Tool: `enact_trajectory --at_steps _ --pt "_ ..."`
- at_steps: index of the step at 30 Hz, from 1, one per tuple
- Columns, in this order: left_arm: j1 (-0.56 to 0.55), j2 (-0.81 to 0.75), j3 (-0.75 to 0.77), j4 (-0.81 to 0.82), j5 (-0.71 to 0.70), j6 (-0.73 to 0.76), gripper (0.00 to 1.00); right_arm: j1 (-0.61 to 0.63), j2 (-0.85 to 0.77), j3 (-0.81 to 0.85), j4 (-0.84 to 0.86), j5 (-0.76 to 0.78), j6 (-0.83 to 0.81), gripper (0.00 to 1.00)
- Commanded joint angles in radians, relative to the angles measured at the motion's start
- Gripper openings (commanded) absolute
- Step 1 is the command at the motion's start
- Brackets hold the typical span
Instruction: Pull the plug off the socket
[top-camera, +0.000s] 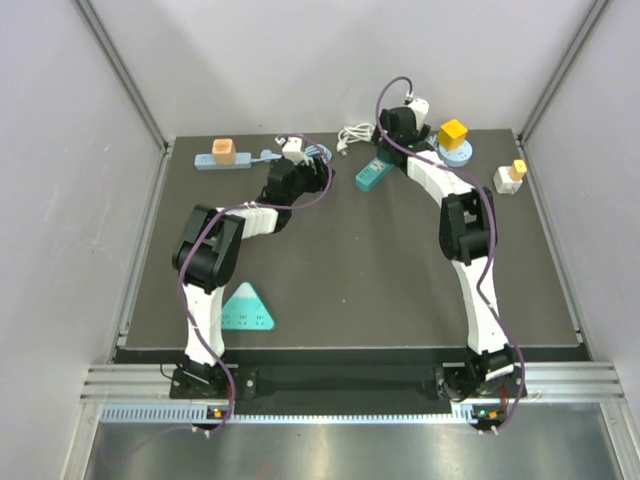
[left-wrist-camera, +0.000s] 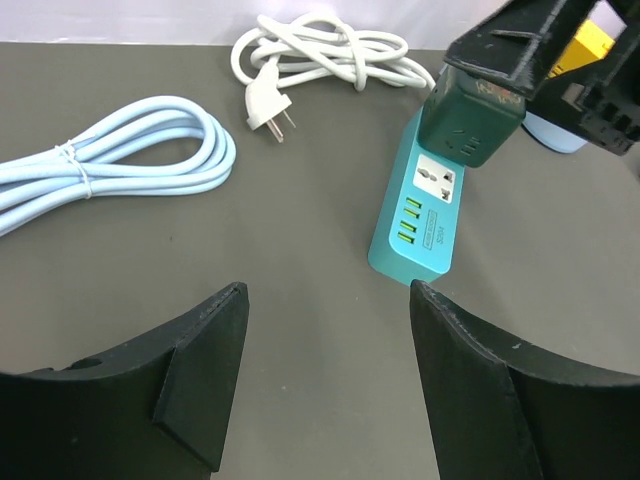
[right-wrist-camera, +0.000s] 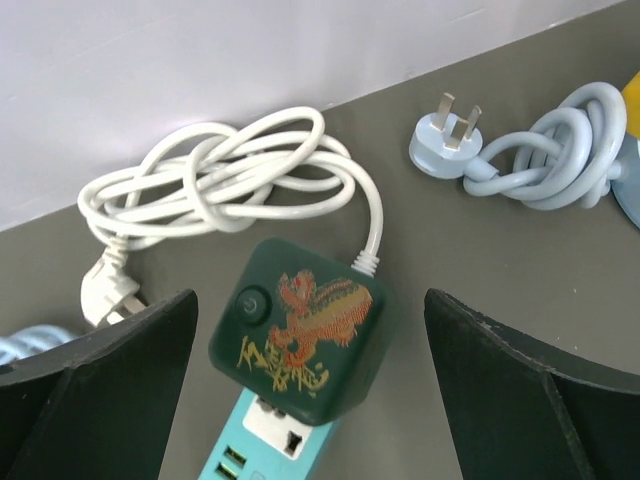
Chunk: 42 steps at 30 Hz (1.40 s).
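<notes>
Right wrist view: right gripper (right-wrist-camera: 308, 305), fingers spread, straddles the dark green plug (right-wrist-camera: 300, 340) seated in the teal socket strip (right-wrist-camera: 262, 458). Judged step: approach. Next: clamp, pull up. Beside the strip, left gripper (left-wrist-camera: 328, 300) gapes.

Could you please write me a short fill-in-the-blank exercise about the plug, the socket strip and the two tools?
The dark green plug sits in a power strip coloured ____. The cord leaving the strip is ____. The left tool and the right tool are both ____.
Missing words: teal; white; open.
</notes>
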Motion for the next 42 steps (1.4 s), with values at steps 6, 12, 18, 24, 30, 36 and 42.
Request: enact_trajectory --at_steps 6,12,18,24,30,36,42 --pt "-0.010 0.007 0.049 0.008 -0.024 0.022 0.70 0.040 0.069 0.184 -0.169 0.152 0.102 0.92" --pt "-0.010 0.004 0.051 0.005 -0.029 0.022 0.70 0.057 0.126 0.272 -0.241 0.166 0.135 0.88" --pt "-0.010 0.005 0.052 -0.001 -0.026 0.025 0.70 0.062 0.150 0.298 -0.239 0.215 0.101 0.80" --pt "-0.010 0.004 0.058 -0.024 0.039 0.045 0.71 0.057 0.149 0.290 -0.238 0.204 0.076 0.58" --pt "-0.030 0.036 0.078 -0.041 0.010 0.002 0.70 0.072 0.098 0.224 -0.220 0.204 -0.008 0.37" --pt "-0.112 0.084 0.117 -0.063 -0.168 -0.012 0.68 0.077 -0.046 0.016 -0.178 0.182 -0.080 0.00" --pt "-0.182 0.098 0.052 0.054 -0.244 -0.046 0.69 0.083 -0.212 -0.245 -0.077 0.086 -0.057 0.00"
